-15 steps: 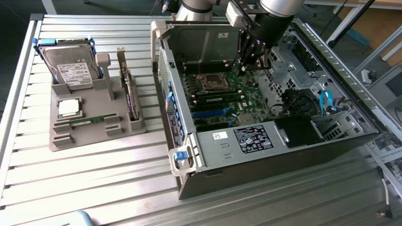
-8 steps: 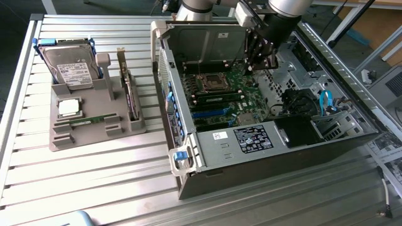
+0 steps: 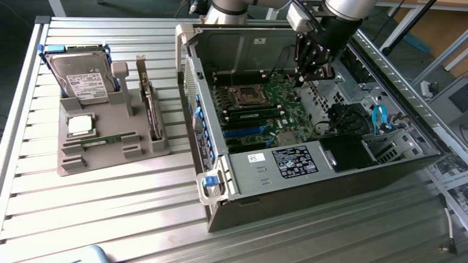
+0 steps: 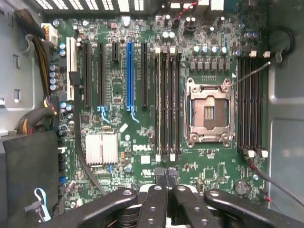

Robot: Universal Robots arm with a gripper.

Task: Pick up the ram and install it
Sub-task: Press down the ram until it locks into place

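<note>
- Pressed together on nothing, my end effector (image 4: 161,181) hangs above the motherboard (image 4: 213,167).
- At the exterior view's left, the ram (image 3: 102,140) lies in the grey holder (image 3: 109,157).

Your arm (image 3: 341,24) angled steeply downward toward the exterior view's left. Your gripper (image 3: 316,70) pointed down, its fingers (image 4: 156,195) closed tip to tip.

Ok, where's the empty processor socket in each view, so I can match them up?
Exterior view: the empty processor socket sits on the motherboard inside the open computer case.
Wrist view: the socket lies between two banks of memory slots.
Shared landmark: the blue expansion slot.
</note>
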